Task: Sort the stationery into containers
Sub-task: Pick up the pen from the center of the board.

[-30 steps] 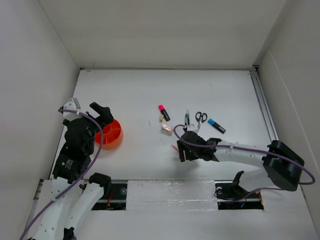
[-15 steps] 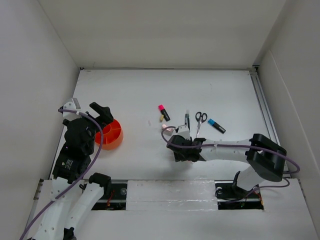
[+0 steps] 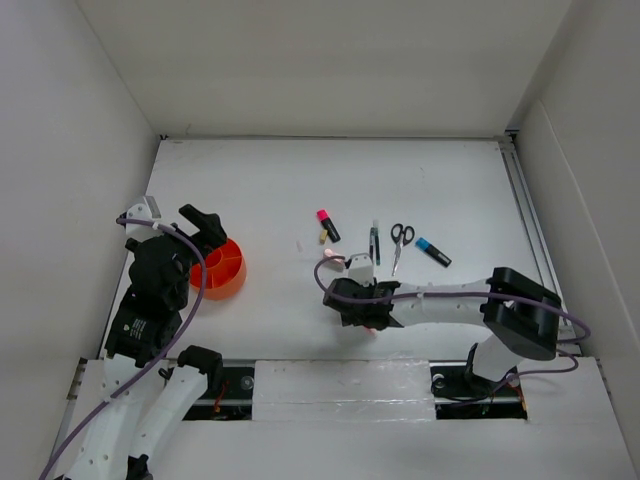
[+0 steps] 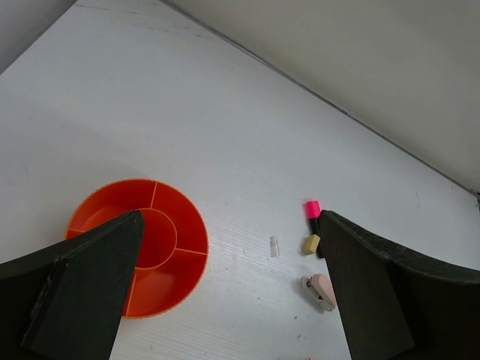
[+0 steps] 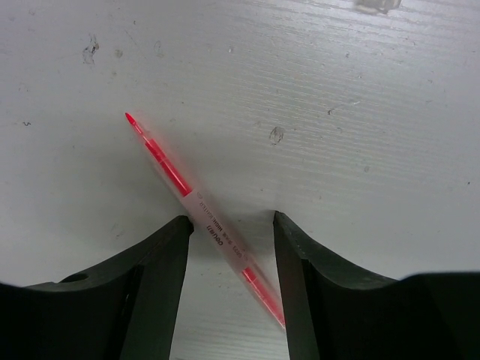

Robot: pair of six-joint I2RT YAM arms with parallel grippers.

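The orange cup (image 4: 139, 255) sits empty below the spread left hand (image 4: 225, 300), right hand (image 5: 229, 225) straddling the pink pen (image 5: 202, 217).

The bench (image 3: 250, 180) is white, with a few small dark marks on it. Plain white walls (image 3: 330, 60) stand around it. A metal rail (image 3: 527, 215) runs along its right side.

The white table (image 3: 450, 190) carries an orange cup (image 3: 222, 269), scissors (image 3: 400, 240), markers and pens.
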